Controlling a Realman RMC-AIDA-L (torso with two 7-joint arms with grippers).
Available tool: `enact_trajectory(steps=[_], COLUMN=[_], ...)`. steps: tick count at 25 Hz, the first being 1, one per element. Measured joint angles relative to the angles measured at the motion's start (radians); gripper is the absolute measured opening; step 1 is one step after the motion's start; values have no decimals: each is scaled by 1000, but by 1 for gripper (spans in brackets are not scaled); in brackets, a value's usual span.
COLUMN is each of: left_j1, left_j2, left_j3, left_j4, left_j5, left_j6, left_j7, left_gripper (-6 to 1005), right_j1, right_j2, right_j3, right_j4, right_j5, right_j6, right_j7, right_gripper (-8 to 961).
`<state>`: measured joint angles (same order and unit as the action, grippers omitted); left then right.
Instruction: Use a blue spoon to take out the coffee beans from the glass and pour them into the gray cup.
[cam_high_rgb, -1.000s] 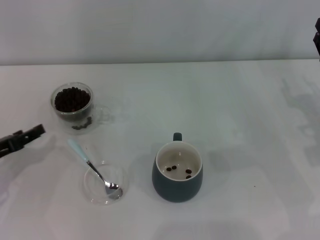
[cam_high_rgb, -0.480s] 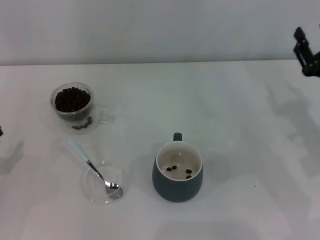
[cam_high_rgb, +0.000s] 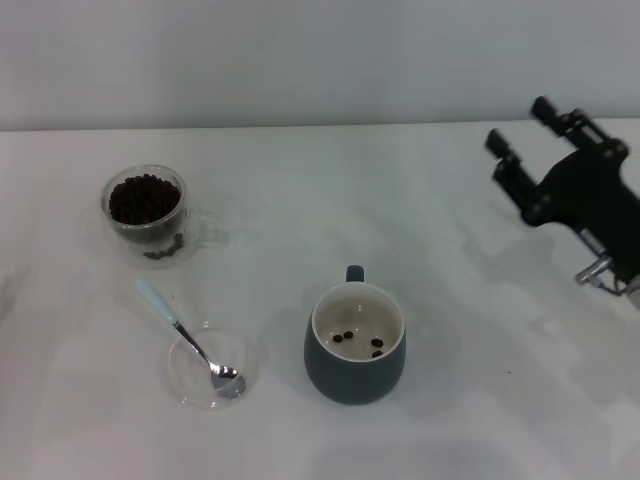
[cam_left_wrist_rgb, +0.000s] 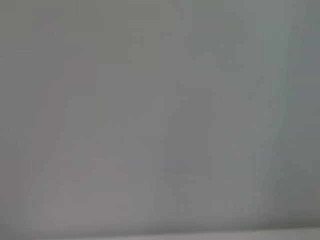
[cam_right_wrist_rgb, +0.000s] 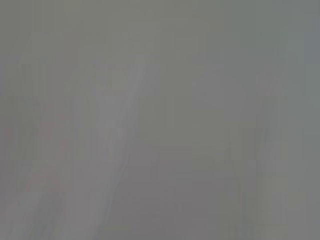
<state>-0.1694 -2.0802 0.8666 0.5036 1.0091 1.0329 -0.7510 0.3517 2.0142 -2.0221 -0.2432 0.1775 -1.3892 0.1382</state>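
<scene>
We see one blue spoon (cam_high_rgb: 186, 336), its bowl resting in one shallow clear dish (cam_high_rgb: 207, 368) at seven o'clock on the white table (cam_high_rgb: 420, 200). One glass (cam_high_rgb: 146, 213) at ten o'clock brims with coffee beans (cam_high_rgb: 144, 198). One gray cup (cam_high_rgb: 355, 343), near centre, holds four beans. The right gripper (cam_high_rgb: 517, 136), at two o'clock, hangs wide apart, holding nothing.

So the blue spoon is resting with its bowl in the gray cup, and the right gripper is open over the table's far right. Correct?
Not quite. The head view shows the blue spoon resting with its bowl in the shallow clear dish, not the gray cup. The right gripper is indeed open over the far right.
</scene>
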Motion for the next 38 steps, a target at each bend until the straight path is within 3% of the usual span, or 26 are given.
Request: enact_trajectory(steps=[12,18,25,38], left_j1=[-106,-119,-104,-145], left_j2=[-2,-3,-3,0], left_j3=[2,3,0,12], left_j4=[-212,-297,-329,-360], left_j5=[-284,-406,-428,-448], left_j6=[75,195,242,229], left_j7=[339,438,462,494], left_gripper=[754,754,755,754], right_j1=[23,38,38,21], right_j2=[1,-1,2,1], right_j3=[-3,24,16,14], right_j4=[-5,-13,-15,6], right_j5=[37,38,35,37], right_j6=[51,36,36,27], right_j7=[77,76,79,53], right_gripper=[576,576,576,576])
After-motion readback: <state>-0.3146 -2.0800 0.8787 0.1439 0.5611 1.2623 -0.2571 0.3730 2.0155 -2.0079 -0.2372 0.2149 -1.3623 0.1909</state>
